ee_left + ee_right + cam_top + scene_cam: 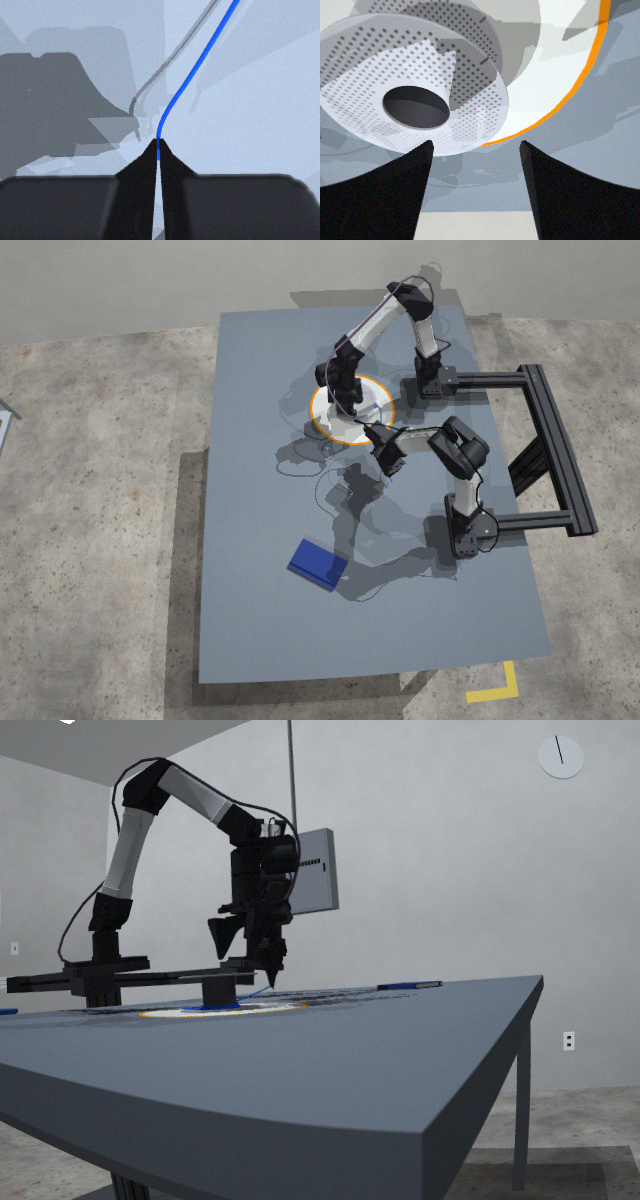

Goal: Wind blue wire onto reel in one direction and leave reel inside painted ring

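The pale perforated reel [368, 398] [218, 991] [470, 120] lies flat inside the orange painted ring [311, 407] [140, 1014] [605, 15], with its upper flange level. Blue wire [381, 416] [255, 993] [201, 61] lies low around the drum and rises from it to my left gripper [158, 141] [271, 985]. The left gripper is shut on the wire, a little above the table beside the reel. A wire tail shows beyond it in the top view. My right gripper [476, 143] is open and empty above the upper flange's rim. The far side of the winding is hidden.
A blue book [316, 562] [405, 986] lies on the table, well away from the ring. Both arms stand close together over the ring's side. The arms' dark mounting frame [555, 446] stands beyond the table's right edge in the top view.
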Controlling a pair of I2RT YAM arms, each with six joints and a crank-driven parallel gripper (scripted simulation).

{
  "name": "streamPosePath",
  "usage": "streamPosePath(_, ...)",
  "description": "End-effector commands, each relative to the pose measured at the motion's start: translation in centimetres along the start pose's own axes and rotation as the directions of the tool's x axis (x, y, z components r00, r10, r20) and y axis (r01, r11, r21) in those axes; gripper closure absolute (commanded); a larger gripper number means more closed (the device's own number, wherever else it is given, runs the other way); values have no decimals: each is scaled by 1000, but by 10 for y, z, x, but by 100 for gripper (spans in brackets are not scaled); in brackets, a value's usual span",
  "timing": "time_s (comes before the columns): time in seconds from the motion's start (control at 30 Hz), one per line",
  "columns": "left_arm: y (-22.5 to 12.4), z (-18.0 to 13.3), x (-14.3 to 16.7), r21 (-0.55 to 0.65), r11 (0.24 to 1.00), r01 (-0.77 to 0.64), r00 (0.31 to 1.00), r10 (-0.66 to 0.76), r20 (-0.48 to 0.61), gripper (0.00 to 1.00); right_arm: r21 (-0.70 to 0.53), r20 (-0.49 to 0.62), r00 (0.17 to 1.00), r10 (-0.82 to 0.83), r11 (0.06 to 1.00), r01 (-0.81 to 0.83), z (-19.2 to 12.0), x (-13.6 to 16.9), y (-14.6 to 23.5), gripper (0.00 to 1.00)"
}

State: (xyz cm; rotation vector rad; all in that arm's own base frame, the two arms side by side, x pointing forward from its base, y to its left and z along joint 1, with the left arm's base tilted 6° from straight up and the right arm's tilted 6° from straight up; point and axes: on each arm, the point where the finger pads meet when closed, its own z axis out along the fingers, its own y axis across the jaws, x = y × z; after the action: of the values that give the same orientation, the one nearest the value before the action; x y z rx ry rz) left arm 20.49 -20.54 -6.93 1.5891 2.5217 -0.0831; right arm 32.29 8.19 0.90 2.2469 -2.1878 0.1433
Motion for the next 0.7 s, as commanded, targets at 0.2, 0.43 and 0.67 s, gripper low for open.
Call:
streamPosePath(0.2, 3, -4, -14, -14, 1000, -15, 1000, 15, 24, 100, 4, -4, 841, 541, 841, -541, 12, 16, 20, 23)
streamPosePath(0.43, 2, -4, -14, -14, 1000, -15, 1000, 15, 24, 100, -5, -12, 527, 850, 527, -850, 7, 28, 40, 23)
streamPosePath(0.67, 2, -4, -14, -14, 1000, -14, 1000, 14, 24, 100, -6, -24, 155, 988, 154, -988, 1, 25, 58, 23)
